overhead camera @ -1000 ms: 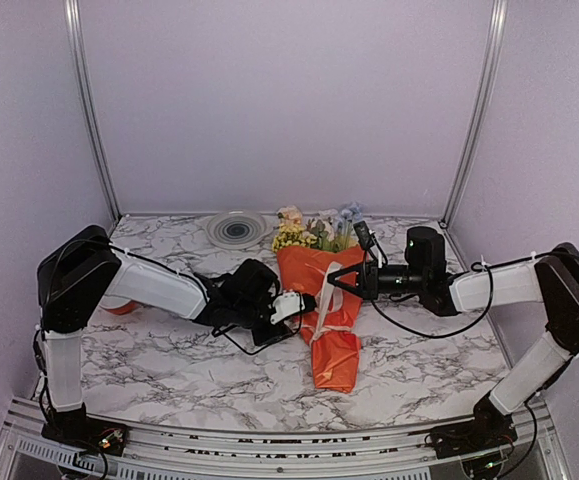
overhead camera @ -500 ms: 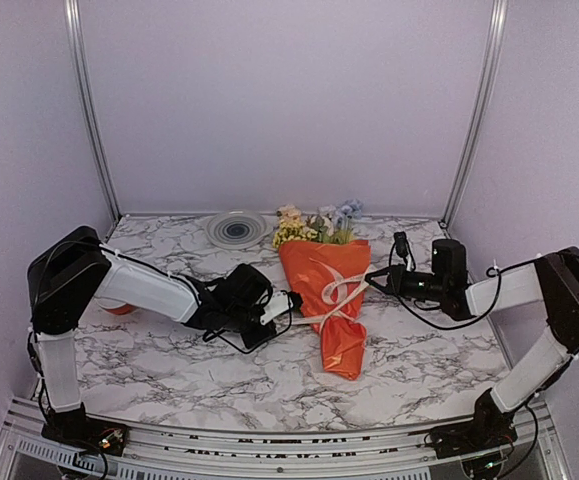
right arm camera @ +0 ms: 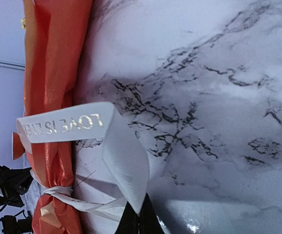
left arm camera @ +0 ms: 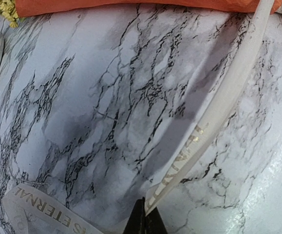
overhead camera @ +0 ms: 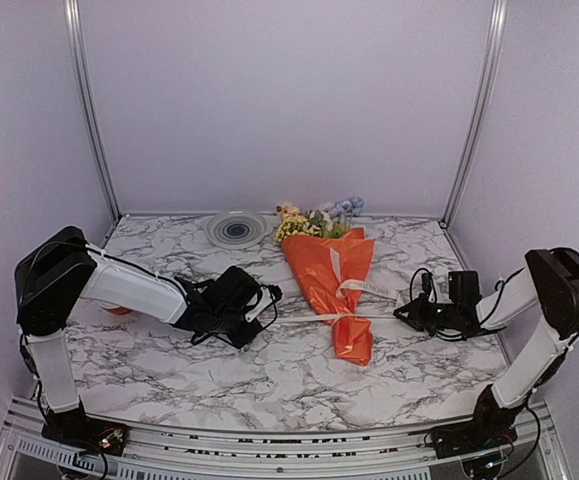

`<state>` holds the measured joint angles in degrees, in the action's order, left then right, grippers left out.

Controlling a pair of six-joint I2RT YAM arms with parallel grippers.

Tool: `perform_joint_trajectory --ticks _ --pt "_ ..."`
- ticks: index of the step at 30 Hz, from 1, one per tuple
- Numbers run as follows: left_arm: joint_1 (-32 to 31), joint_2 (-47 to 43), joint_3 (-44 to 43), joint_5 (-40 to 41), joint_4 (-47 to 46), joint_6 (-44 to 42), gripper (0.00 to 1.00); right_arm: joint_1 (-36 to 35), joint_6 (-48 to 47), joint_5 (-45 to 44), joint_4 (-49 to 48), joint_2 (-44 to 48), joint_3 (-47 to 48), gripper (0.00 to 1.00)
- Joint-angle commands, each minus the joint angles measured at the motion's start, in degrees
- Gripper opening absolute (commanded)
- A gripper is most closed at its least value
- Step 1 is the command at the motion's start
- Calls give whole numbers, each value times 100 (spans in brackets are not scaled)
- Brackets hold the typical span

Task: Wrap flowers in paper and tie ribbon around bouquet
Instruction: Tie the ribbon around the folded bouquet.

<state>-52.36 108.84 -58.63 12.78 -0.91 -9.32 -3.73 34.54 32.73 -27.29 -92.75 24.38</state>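
As the bouquet (overhead camera: 331,285) lies flat on the marble table (overhead camera: 219,370), its wide end is turned toward the back wall and its narrow tail toward the near edge, slanted a little to the right. The flowers (overhead camera: 314,222), yellow, pink and pale blue, are seen poking out of that far end. The orange paper (overhead camera: 319,268) is wrapped around the stems as a cone, and it is cinched at its narrow part by the cream ribbon (overhead camera: 354,288). A loop of ribbon is draped across the paper just above the tie, and gold lettering is made out on it in the right wrist view.

From the tie, one strand is drawn out to the left of the bouquet, and its end is pinched in the closed left gripper (left arm camera: 143,222), which is held low over the marble, well apart from the paper. Another strand is drawn out to the right of the bouquet, where it is clamped in the closed right gripper (right arm camera: 136,219), also well clear of the paper.

A round grey plate (overhead camera: 235,229) is set just left of the blossoms.
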Motion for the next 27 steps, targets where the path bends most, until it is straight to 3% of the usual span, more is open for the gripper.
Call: perform_joint_trajectory --ticks 1,6,12,17,25,27 --pt "293 -68 129 589 1224 357 0 275 -66 -297 223 -274 17 0" --pt "488 -158 280 1267 1617 340 0 276 -51 -217 214 -431 35 0" --pt "753 -767 770 1056 1541 487 0 276 13 -251 278 -482 98 0" --pt "661 -1078 789 109 1193 341 0 50 -106 -166 491 -407 154 0" --pt "22 -1659 573 -1877 -356 4 0 -926 166 -135 1380 151 144 0" --pt "-63 -1731 540 -2194 -573 -51 0 -1059 249 -111 1676 470 67 5"
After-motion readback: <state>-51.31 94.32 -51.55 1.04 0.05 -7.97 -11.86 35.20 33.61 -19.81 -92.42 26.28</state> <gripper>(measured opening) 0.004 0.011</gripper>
